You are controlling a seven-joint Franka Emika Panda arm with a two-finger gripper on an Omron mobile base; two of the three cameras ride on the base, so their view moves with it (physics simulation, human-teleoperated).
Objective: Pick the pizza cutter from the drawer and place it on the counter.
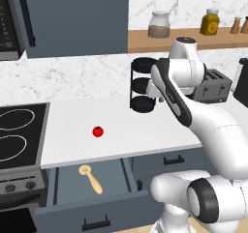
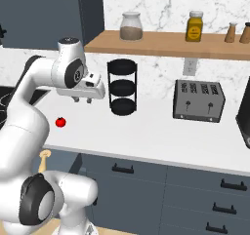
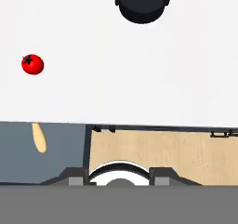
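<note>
Nearest, the pizza cutter (image 1: 90, 178) is seen lying in the open drawer (image 1: 72, 212), untouched, so the pick is judged not yet started. Farther back, over the counter (image 1: 145, 125) beside a tomato (image 1: 98, 131), the gripper (image 2: 82, 100) is held open and empty; descending to the handle is called for.

I saw bright, even rendered light throughout; the white table (image 1: 145, 125) looked nearly washed out, shadows were faint, edges slightly soft, no glare or distortion.
</note>
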